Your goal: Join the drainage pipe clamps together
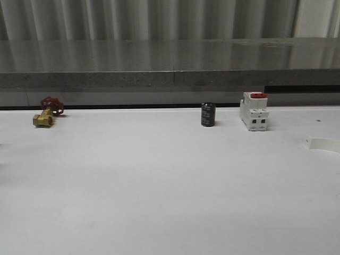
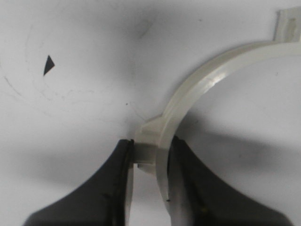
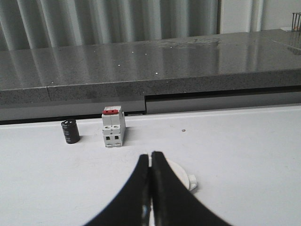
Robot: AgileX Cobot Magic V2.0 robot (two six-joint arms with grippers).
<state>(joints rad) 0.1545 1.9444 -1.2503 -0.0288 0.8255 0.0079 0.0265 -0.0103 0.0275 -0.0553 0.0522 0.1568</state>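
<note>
One drainage pipe clamp, a white half-ring, curves away from my left gripper, which is shut on the ring's wall and the block-like tab at its end. Its far tab sticks out at the other end. The second drainage pipe clamp shows just behind the tips of my right gripper, with its end tab off to one side. The right fingers are pressed together with a thin white sliver between the tips. In the front view this clamp lies low at the table's right edge.
At the back of the white table stand a brass valve with a red handle, a black cylinder and a white switch with a red top. A grey ledge runs behind them.
</note>
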